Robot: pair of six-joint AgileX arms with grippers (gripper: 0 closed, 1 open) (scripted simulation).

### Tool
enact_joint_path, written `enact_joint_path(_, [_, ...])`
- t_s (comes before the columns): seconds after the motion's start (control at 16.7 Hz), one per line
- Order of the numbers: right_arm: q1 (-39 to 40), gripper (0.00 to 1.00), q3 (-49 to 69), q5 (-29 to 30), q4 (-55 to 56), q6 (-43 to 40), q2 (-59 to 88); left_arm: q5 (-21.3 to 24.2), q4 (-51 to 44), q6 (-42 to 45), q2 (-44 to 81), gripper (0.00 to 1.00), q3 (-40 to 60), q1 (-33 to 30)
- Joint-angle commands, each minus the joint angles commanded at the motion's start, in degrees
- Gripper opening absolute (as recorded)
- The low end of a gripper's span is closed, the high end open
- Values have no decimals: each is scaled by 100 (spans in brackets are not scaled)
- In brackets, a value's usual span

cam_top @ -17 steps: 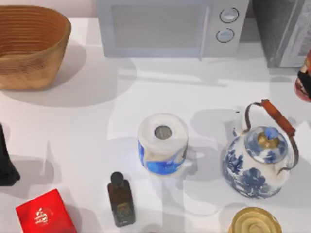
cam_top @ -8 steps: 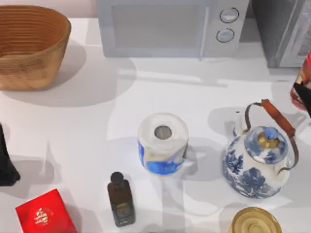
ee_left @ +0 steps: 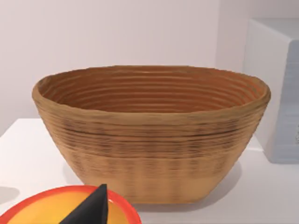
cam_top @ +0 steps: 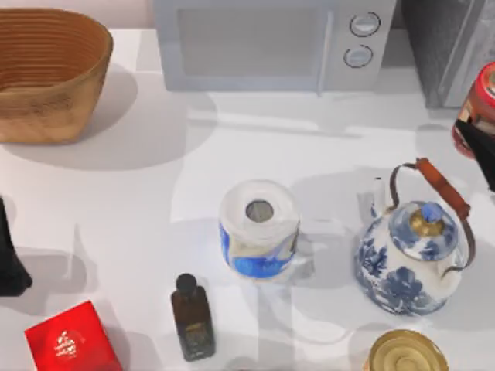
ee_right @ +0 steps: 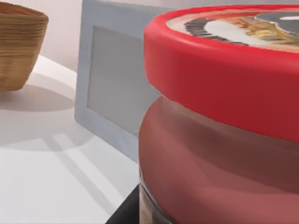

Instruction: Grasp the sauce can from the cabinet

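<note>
The right claw [cam_top: 481,147] pinches the sauce can [cam_top: 476,108] at the worktop's [cam_top: 232,154] right edge, just in front of the cabinet [cam_top: 448,46] and above the teapot [cam_top: 410,255]. The grasp looks made; carrying it clear remains. The left claw [cam_top: 9,263], state unclear, sits parked at the left edge.

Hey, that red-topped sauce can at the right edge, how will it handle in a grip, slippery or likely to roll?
The sauce can looks rigid, so it probably won't deform under the right gripper. Its smooth, glossy side may be somewhat slippery. Being round, it would likely roll if dropped on its side.
</note>
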Motion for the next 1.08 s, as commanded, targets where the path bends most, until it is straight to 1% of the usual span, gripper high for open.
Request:
enact_joint_path(0.3, [405,0,313,149,104,-79,250,0,0,0,0,100,0,0])
enact_joint_path(0.66, [501,0,812,868,-374,231,1151,0,0,0,0,100,0,0])
enact_joint_path(0.9, [499,0,825,885,-388,245,1168,0,0,0,0,100,0,0])
enact_joint_path(1.08, [499,23,825,885,-388,245,1168,0,0,0,0,100,0,0])
